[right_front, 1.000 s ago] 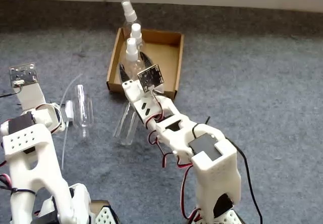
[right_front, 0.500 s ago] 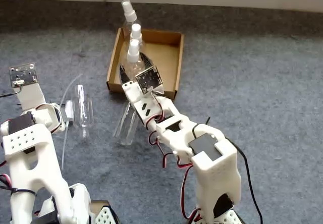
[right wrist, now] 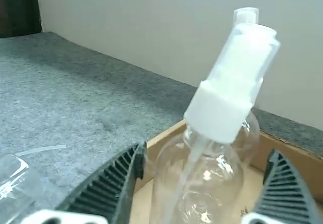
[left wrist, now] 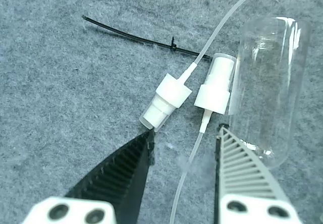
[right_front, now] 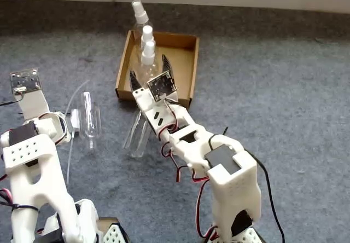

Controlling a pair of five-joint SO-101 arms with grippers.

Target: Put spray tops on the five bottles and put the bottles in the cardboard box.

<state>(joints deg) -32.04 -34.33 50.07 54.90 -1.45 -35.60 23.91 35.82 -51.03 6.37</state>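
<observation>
Three clear bottles with white spray tops stand in the left part of the cardboard box [right_front: 183, 68]. My right gripper [right_front: 149, 72] is open around the nearest one [right_front: 147, 54], its fingers [right wrist: 108, 183] clear of the glass [right wrist: 194, 183] on both sides. Two loose spray tops [left wrist: 166, 100] [left wrist: 214, 90] lie on the carpet next to a capless bottle [left wrist: 267, 82] on its side. My left gripper [left wrist: 185, 133] hangs open just above them with nothing in it. A second capless bottle [right_front: 138, 133] lies under the right arm.
Grey carpet covers the table. A black zip tie [left wrist: 141, 40] lies beyond the spray tops. The box's right half holds no bottles. A pale wall [right wrist: 151, 22] rises behind the box.
My right gripper's fingers have spread wider off the nearest bottle, whose top has shifted slightly farther into the box. The left arm has not moved.
</observation>
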